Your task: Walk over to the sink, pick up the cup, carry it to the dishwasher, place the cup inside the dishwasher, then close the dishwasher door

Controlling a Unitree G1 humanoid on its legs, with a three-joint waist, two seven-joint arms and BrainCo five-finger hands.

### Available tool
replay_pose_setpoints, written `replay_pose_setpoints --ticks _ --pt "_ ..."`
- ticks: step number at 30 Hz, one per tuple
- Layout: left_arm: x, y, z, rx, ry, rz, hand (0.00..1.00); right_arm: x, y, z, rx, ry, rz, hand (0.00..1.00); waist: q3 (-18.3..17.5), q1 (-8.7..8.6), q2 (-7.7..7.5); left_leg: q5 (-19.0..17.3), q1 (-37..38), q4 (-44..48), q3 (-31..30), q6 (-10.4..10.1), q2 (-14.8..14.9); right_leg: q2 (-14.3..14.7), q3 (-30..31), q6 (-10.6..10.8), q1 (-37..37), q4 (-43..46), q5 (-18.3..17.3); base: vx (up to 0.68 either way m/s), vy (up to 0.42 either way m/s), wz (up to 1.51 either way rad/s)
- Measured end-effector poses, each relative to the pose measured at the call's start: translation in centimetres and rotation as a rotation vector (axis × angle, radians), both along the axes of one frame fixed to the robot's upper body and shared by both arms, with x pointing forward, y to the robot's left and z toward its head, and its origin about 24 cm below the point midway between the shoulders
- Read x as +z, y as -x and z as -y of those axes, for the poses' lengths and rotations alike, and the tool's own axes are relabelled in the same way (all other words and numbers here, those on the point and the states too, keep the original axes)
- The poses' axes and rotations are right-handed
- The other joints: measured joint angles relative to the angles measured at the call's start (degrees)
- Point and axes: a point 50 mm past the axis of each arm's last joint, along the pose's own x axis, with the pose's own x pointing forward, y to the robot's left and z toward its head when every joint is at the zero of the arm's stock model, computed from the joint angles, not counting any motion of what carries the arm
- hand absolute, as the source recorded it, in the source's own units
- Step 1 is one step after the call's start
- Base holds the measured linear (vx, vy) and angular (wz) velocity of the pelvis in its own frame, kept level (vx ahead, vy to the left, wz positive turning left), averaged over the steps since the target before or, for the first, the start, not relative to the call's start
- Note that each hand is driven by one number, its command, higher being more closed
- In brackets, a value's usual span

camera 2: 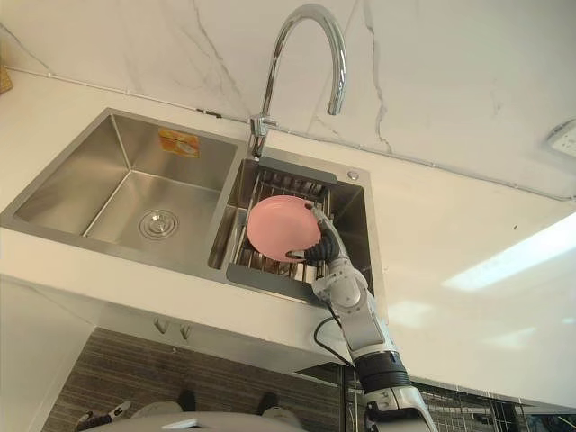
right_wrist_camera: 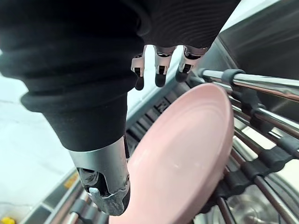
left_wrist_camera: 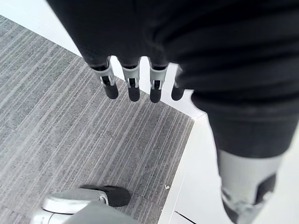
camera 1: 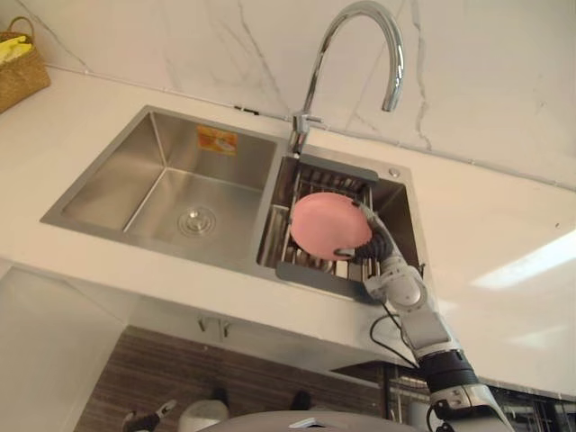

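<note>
Above the sink rack [camera 1: 315, 279], pink plate [camera 1: 328, 225] in the right robot hand's [camera 1: 378, 247] thumb-and-finger pinch; left robot hand [left_wrist_camera: 140, 42] slack-fingered.

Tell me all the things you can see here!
plate: 1, pink, nearly flat over the rack, in the right hand
rack: 1, dark grey with metal bars, in the sink's right basin
sink: 1, steel, two basins, set in the counter
faucet: 1, shiny silver, behind the sink
sticker: 1, orange, left basin's back wall
drain: 1, steel, left basin's bottom
basket: 1, tan woven, counter's far left
counter: 1, white
wall: 1, white marble
floor: grey striped
right hand: 1, curled round the plate
left hand: 1, open, above the floor
</note>
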Motion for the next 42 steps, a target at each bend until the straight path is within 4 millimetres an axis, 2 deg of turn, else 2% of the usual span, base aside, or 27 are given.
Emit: replay_pose_setpoints --ticks 5,11,18,21,26,34,42 --pt "0.0 0.1 0.0 0.015 0.007 0.001 0.00 0.2 0.0 0.9 0.017 0.128 -0.013 0.00 -0.4 -0.05 -0.04 -0.1 -0.3 0.0 0.0 -0.1 0.0 0.0 0.0 0.0 0.0 0.0 0.0 -0.02 -0.002 0.00" --pt "0.0 0.1 0.0 0.014 0.007 -0.002 0.00 0.4 0.1 1.2 0.038 0.193 -0.008 0.00 -0.9 -0.02 -0.18 -0.1 -0.3 0.0 -0.1 0.0 0.0 0.0 -0.2 0.0 -0.1 -0.1 0.0 0.00 0.000 0.00" --pt "0.0 0.2 -0.3 0.012 0.003 -0.007 0.00 0.4 0.3 0.2 0.171 0.319 0.005 0.00 -1.3 0.05 -0.39 -0.1 -0.3 0.0 -0.3 0.1 0.0 0.0 -0.6 0.0 -0.1 -0.1 0.0 0.00 0.000 0.00" --pt "0.1 0.2 -0.4 0.011 -0.002 -0.007 0.00 0.2 0.4 -0.4 0.223 0.334 -0.008 0.00 -1.5 0.07 -0.60 0.0 -0.4 0.0 -0.4 0.1 0.0 -0.1 -0.9 0.0 -0.1 -0.1 0.0 0.00 0.000 0.01" --pt "0.1 0.4 -0.6 0.011 -0.006 -0.012 0.00 0.2 0.4 0.1 0.246 0.392 -0.033 0.00 -2.4 0.08 -1.18 0.2 -1.3 0.0 -0.6 0.2 -0.1 -0.1 -1.1 0.0 -1.0 0.0 0.0 0.00 0.000 0.01" --pt "0.1 0.5 -0.7 0.011 -0.004 -0.016 0.00 0.1 0.6 0.3 0.271 0.411 -0.051 0.00 -2.5 -0.07 -1.19 0.3 -1.2 0.0 -0.8 0.3 -0.1 -0.1 -1.2 0.0 -0.9 0.0 0.0 0.00 0.000 0.00" --pt "0.1 0.5 -0.6 0.010 -0.003 -0.015 0.00 -0.2 0.6 0.2 0.270 0.644 -0.013 0.00 -2.5 -0.10 -1.18 0.1 -1.4 0.3 -0.5 0.2 -0.1 -0.1 -1.1 0.0 -1.0 0.0 0.0 0.00 0.000 0.00"
